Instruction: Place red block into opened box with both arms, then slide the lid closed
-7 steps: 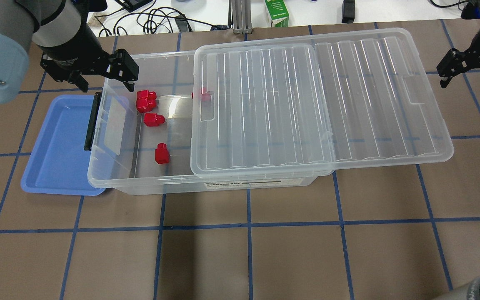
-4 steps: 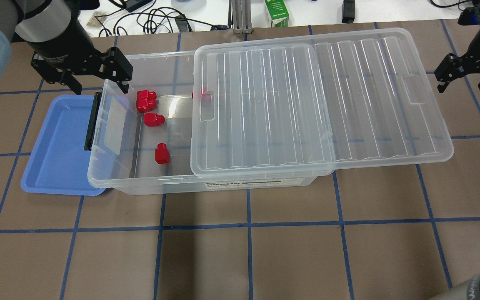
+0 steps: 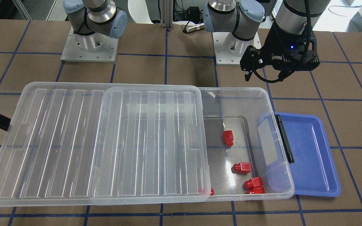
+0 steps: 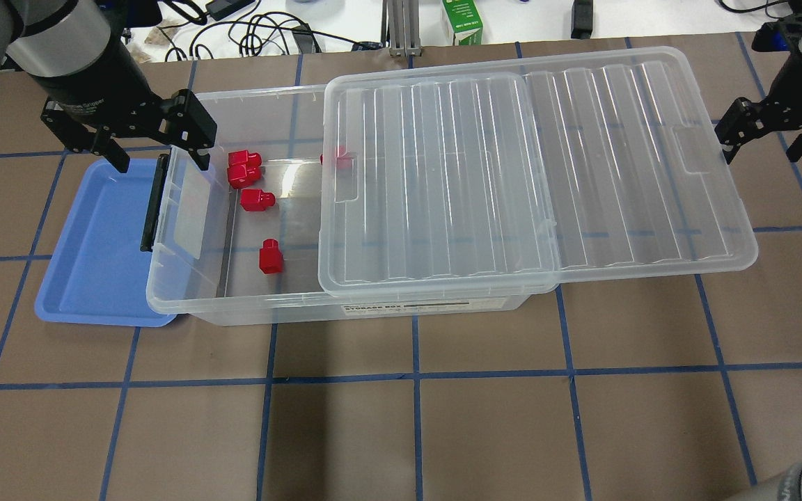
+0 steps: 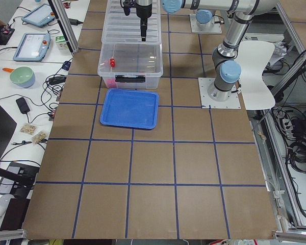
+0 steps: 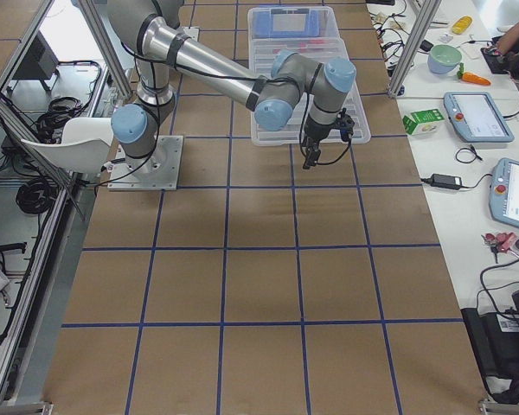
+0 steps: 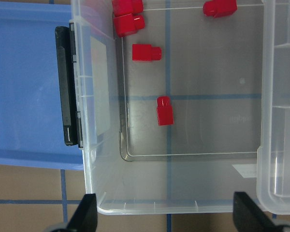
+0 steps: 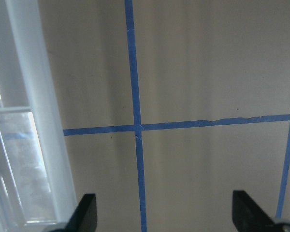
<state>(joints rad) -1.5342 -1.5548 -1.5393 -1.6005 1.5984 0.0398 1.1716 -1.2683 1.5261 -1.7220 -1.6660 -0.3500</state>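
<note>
Several red blocks [image 4: 270, 256] lie on the floor of the clear box [image 4: 234, 310], in its uncovered left part; one [image 4: 337, 158] is half under the lid's edge. The ribbed lid [image 4: 533, 167] rests on the box, shifted right and overhanging its right end. My left gripper [image 4: 161, 160] hangs open and empty over the box's latch end, and its wrist view looks down on the blocks [image 7: 164, 110]. My right gripper [image 4: 761, 149] is open and empty just beyond the lid's right end, over bare table; the lid's edge [image 8: 48, 145] shows in its wrist view.
A shallow blue tray [image 4: 95, 243] sits against the box's left end, under the black latch [image 4: 152, 202]. A green carton [image 4: 462, 21] and cables lie along the far table edge. Brown table with blue tape lines stretches in front of the box.
My left gripper has drifted slightly left, still over the box's latch end. My right gripper has shifted slightly left toward the lid's end. Blocks, box and lid are unmoved.
</note>
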